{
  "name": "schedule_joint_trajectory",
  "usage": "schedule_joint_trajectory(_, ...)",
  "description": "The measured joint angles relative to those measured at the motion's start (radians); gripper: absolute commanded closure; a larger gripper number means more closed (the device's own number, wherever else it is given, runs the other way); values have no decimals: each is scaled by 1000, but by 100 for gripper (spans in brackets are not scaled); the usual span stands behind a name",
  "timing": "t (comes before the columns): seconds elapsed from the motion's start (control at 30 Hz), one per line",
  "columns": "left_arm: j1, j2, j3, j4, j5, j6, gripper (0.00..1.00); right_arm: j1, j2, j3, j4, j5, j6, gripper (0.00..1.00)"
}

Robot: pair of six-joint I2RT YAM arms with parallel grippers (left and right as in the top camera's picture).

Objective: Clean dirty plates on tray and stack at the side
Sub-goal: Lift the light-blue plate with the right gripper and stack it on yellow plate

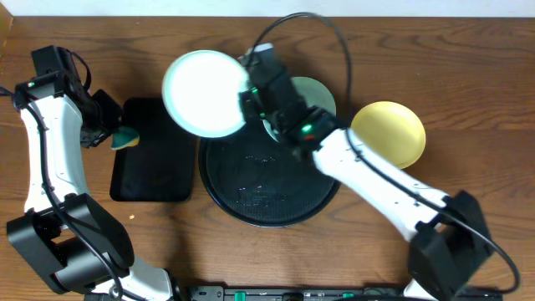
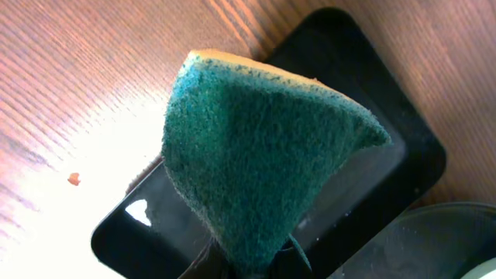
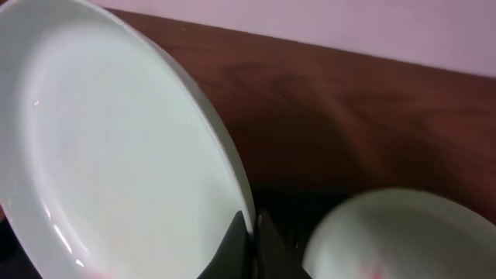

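Right gripper (image 1: 249, 97) is up at the far side of the table (image 1: 468, 67), jaws pinching the right-hand rim of a pale blue plate (image 1: 205, 92), and the wrist view shows the fingers (image 3: 232, 249) clamped right on that edge (image 3: 116, 155). The plate is round, so it has no long axis, but its hollow face is turned up to the overhead camera and it sits tilted in the grip. It hangs just off the far-left edge of the round tray (image 1: 251, 205), its near rim overlapping the tray's rim from above. A second blue plate (image 1: 316, 94) lies flat at the tray's far edge, half hidden under the right arm, and shows low in the right wrist view (image 3: 411, 232). The yellow plate (image 1: 389, 132) sits on the wood to the right, apart from the tray. Over on the left, the left gripper (image 1: 117, 135) is closed on a green sponge (image 2: 256, 147), pinching its narrow end, with the wide end fanning out over the rectangular tray (image 2: 372, 116) and its yellow backing along the top edge. A tiny red crumb (image 2: 74, 179) lies on the wood beside that tray
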Motion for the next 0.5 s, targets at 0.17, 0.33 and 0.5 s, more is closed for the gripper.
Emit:
schedule_joint_trajectory(0.17, 0, 0, 0, -3, 0, 0, 93, 77, 63, 0, 92, 75, -61, 99)
schedule_joint_trajectory(0.33, 0, 0, 0, -3, 0, 0, 92, 121, 94, 0, 173, 118, -137, 99)
schedule_joint_trajectory(0.5, 0, 0, 0, -3, 0, 0, 93, 130, 94, 0, 209, 211, -194, 99)
